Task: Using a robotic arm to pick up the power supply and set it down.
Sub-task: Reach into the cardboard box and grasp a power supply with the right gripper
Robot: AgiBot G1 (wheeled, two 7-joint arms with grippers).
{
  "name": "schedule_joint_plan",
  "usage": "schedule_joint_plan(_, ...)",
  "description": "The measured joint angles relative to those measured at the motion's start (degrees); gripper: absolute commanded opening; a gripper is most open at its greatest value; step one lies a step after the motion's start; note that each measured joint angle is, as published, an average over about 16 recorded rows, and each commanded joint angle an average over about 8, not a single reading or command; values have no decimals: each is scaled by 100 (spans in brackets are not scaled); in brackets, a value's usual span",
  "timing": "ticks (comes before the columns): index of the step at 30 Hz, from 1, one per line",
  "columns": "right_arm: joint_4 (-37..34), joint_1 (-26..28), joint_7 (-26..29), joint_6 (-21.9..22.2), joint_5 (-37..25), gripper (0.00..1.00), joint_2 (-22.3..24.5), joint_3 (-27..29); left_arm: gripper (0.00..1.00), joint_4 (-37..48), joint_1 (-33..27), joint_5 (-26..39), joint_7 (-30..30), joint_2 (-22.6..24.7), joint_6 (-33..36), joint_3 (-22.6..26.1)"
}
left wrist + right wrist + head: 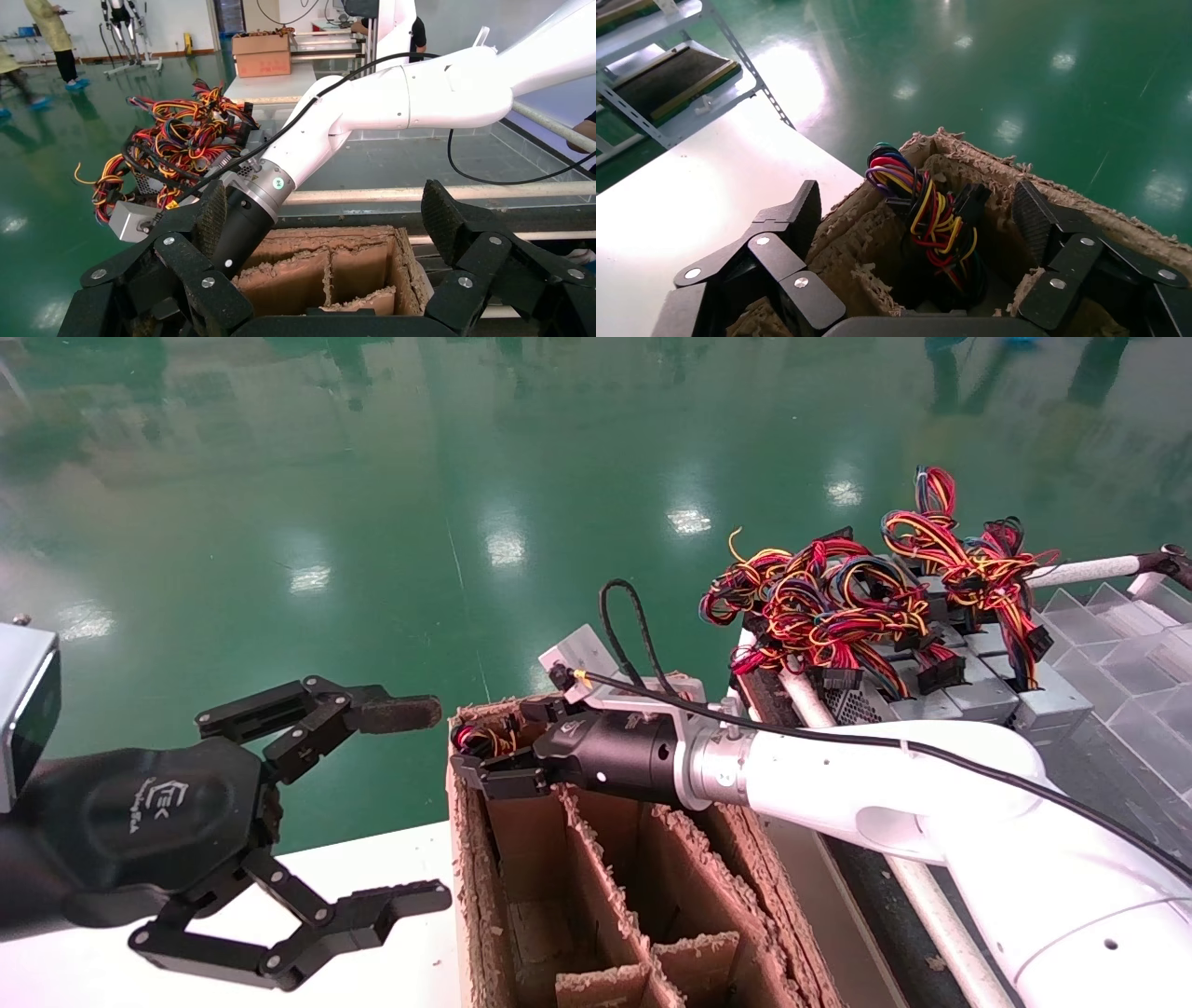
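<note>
Grippers, two (both spread): right gripper (pixel 484 768) over one power supply (pixel 926 225).

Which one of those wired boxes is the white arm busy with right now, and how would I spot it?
Find the torn cardboard carton with dividers beside the white table. In its far corner cell, below the right pincer with its fingers spread, sits the power supply. Only its red-yellow-black wires poke out, whereas the other power supplies lie heaped on the rack behind.
</note>
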Motion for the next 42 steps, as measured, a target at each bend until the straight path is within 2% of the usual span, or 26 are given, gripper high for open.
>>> schedule_joint_plan(29,-278,58,-348,509,1080,0,-37,-868,100,0,0,0,0,0,0,0)
schedule_joint_plan(42,-363,100,-647,552,1648,0,-8,-1126,100,0,0,0,0,0,0,0)
